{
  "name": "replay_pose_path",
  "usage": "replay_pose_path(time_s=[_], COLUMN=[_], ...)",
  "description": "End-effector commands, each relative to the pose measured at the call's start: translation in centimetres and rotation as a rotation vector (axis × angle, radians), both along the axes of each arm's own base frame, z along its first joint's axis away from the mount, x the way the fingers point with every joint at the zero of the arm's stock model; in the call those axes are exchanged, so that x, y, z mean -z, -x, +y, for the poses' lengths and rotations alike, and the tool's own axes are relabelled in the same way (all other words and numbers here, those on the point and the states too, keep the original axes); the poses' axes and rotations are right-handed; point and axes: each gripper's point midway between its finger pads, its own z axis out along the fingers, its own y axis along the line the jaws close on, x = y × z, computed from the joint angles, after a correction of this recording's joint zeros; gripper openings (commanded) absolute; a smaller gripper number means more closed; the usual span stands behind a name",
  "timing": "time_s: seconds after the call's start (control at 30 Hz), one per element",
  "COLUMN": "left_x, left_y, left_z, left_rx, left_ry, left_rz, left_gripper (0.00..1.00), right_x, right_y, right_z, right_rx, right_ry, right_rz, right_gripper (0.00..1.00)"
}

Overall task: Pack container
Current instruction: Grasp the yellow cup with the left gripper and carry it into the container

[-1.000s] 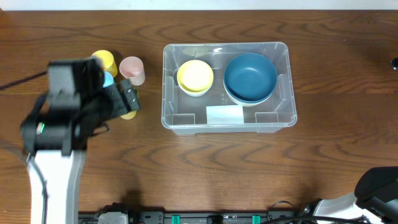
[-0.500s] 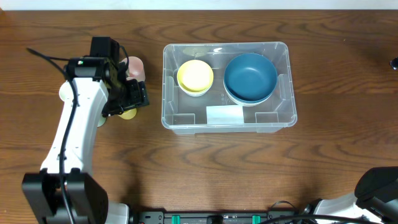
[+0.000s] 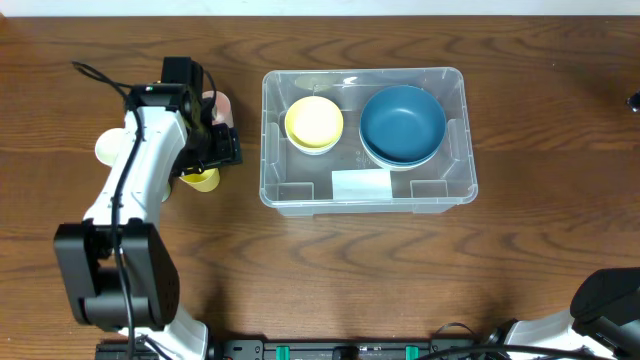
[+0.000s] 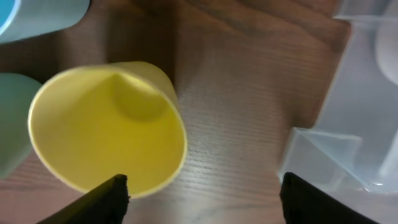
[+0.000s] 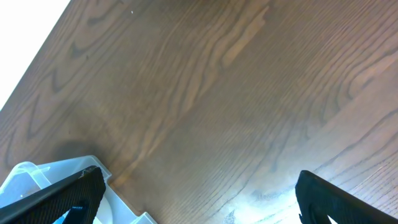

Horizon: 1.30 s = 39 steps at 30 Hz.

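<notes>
With the yellow bowl (image 3: pixel 314 124) and blue bowl (image 3: pixel 402 124) in the container (image 3: pixel 362 70), the yellow cup (image 4: pixel 106 127) waits on the desk (image 3: pixel 400 270) under the closing, empty left end effector (image 4: pixel 202 193).

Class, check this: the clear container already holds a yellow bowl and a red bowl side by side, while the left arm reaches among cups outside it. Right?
No, one bowl's colour is wrong: blue, not red. The overhead view shows the container holding a yellow bowl and a blue bowl side by side, the left arm among cups outside it.
</notes>
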Motion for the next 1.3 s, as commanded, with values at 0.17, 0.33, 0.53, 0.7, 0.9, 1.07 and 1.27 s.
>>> replay_pose_path(time_s=[0.17, 0.33, 0.53, 0.7, 0.9, 1.07, 1.27], left_x=[3.4, 4.8, 4.9, 4.5, -0.9, -9.2, -17.4], left_y=[-0.4, -0.4, -0.5, 0.0, 0.0, 0.9, 2.8], left_z=[0.5, 0.5, 0.5, 0.5, 0.5, -0.4, -5.1], left_rx=[0.045, 0.046, 0.045, 0.047, 0.038, 0.059, 0.152], left_ry=[-0.04, -0.04, -0.04, -0.04, -0.039, -0.034, 0.014], left_rz=[0.075, 0.104, 0.104, 0.114, 0.023, -0.151, -0.413], left_gripper=[0.59, 0.38, 0.08, 0.06, 0.06, 0.06, 0.06], right_x=[-0.2, -0.2, -0.2, -0.2, -0.2, -0.2, -0.2], right_y=[-0.1, -0.1, -0.1, -0.1, -0.1, -0.1, -0.1], right_z=[-0.2, -0.2, -0.2, -0.2, -0.2, -0.2, -0.2], right_rx=[-0.011, -0.011, -0.011, -0.011, -0.011, -0.011, -0.011], right_ry=[0.007, 0.007, 0.007, 0.007, 0.007, 0.007, 0.007], right_rz=[-0.003, -0.003, -0.004, -0.003, -0.004, -0.003, -0.003], right_gripper=[0.99, 0.99, 0.99, 0.99, 0.99, 0.99, 0.99])
